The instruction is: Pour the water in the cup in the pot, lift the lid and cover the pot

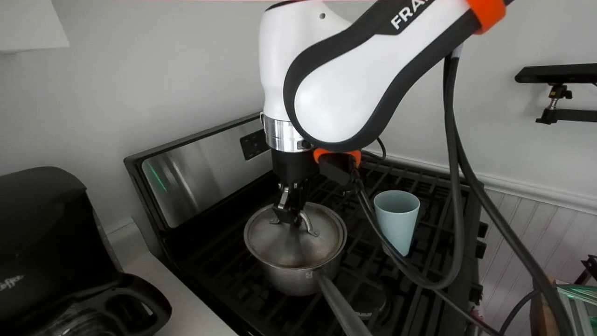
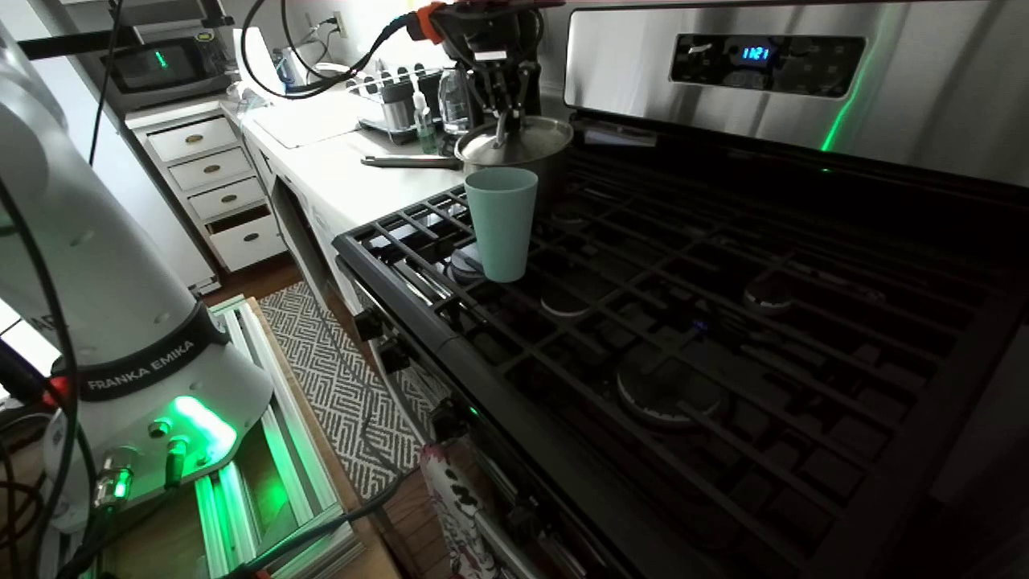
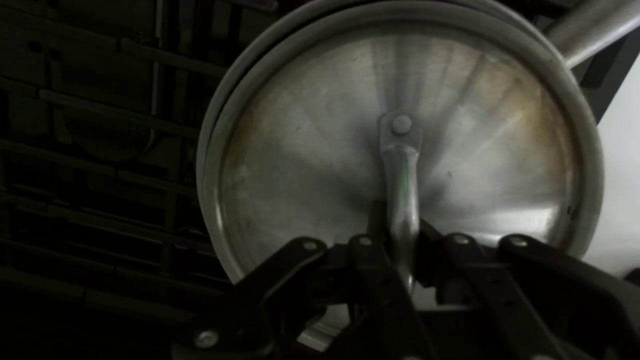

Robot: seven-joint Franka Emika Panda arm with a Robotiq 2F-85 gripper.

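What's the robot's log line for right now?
lid: over pot | gripper: shut on lid handle | cup: upright on stove

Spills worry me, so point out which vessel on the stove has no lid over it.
The pale-blue cup, standing upright: its mouth is uncovered, whereas the long-handled steel pot has the lid over it.

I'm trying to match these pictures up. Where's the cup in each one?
In an exterior view: the cup is right of centre, to the right of the pot.
In an exterior view: the cup is near the middle, slightly above centre, partly hiding the pot.
Wrist view: not in it.
Shared landmark: the lid, seen in all three views.
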